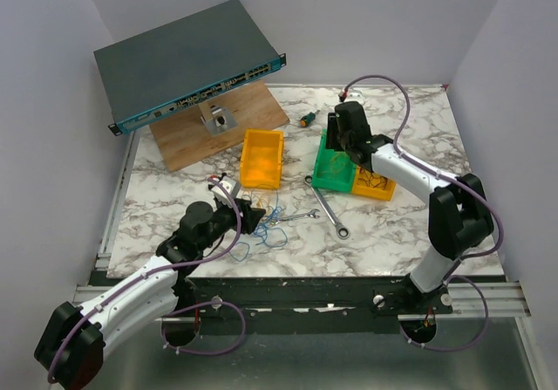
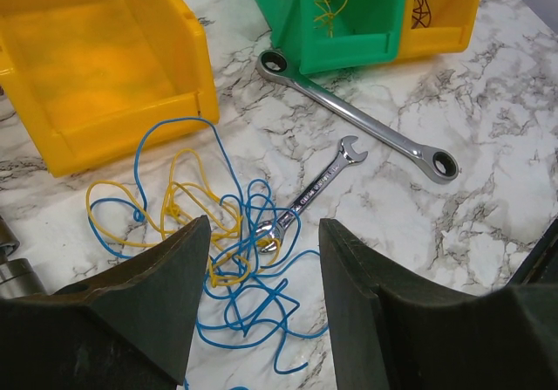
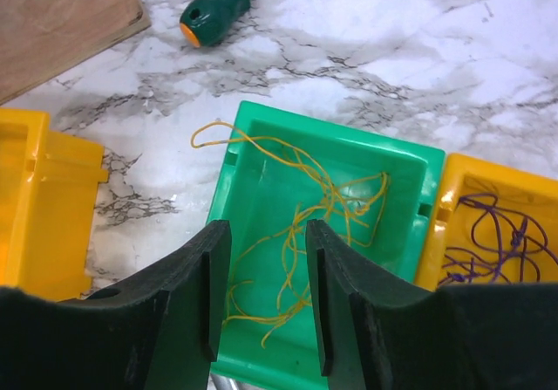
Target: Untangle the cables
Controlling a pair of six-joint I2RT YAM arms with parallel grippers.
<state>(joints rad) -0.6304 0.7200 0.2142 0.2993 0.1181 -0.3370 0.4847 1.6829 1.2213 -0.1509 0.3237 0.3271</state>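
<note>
A tangle of thin blue and yellow cables (image 2: pixel 218 233) lies on the marble table, looped around the head of a small silver wrench (image 2: pixel 309 194). My left gripper (image 2: pixel 264 224) hangs open just above this tangle, with nothing between its fingers. In the top view the tangle (image 1: pixel 268 224) sits right in front of the left gripper (image 1: pixel 253 215). My right gripper (image 3: pixel 268 229) is open over the green bin (image 3: pixel 349 133), where a loose yellow-orange wire (image 3: pixel 323 202) lies. A purple wire (image 3: pixel 497 233) rests in the small yellow bin (image 3: pixel 453 189) beside it.
A large ratchet wrench (image 2: pixel 357 115) lies between the tangle and the green bin. An empty yellow bin (image 2: pixel 96 58) stands to the left. At the back are a screwdriver (image 3: pixel 214 10), a wooden board (image 1: pixel 218 133) and a network switch (image 1: pixel 187 63).
</note>
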